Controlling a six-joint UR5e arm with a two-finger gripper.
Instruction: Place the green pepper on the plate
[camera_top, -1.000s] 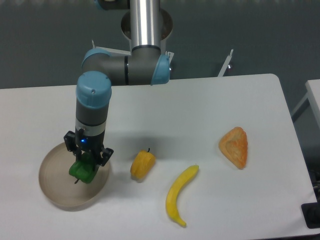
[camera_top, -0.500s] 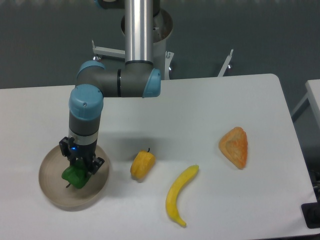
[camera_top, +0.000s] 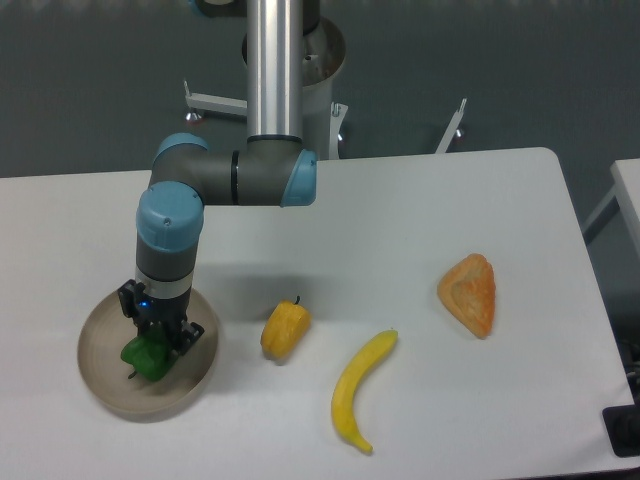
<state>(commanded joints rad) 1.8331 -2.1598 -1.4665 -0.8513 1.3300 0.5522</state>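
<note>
Green pepper (camera_top: 143, 357) half hidden under gripper (camera_top: 158, 338), over plate (camera_top: 100, 385); jaws clamped on it.

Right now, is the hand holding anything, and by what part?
The hand is closed on the green pepper, gripping its upper body, over the plate. The stem points down and stays free.

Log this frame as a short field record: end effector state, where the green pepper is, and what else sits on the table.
end effector: shut on the green pepper, low over the plate
green pepper: inside the plate's rim; contact with the plate's floor cannot be told
plate: front-left of the table
yellow-orange pepper: on the table, right of the plate, apart from it
banana: right of that pepper
orange wedge-shaped item: far right
</note>
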